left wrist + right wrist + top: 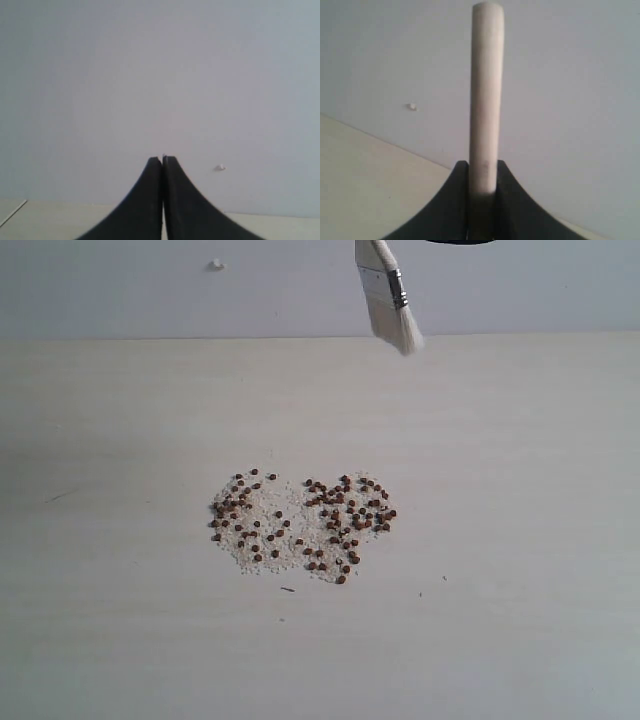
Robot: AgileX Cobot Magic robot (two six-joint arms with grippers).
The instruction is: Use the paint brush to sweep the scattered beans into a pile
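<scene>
Nearest the exterior camera, the pale, light-wood worktop lies bare except for a tiny dark fleck. Toward the middle sit the small round reddish-brown beans, mixed with fine whitish grains. They are spread in a loose, flat, two-lobed patch, with the beans thicker on the right lobe and a few strays at the edges.

Farther back, well apart from that patch, the wide flat paint brush with pale bristles, a silver metal ferrule and a light wooden handle hangs in the air. It is tilted, bristles down, over the worktop's far edge and touches nothing.

The right hand grips the brush, its black fingers clamped on either side of it. The left hand is closed, its black fingers pressed together with nothing between them.

Behind everything stands a plain grey wall bearing one small white speck.
</scene>
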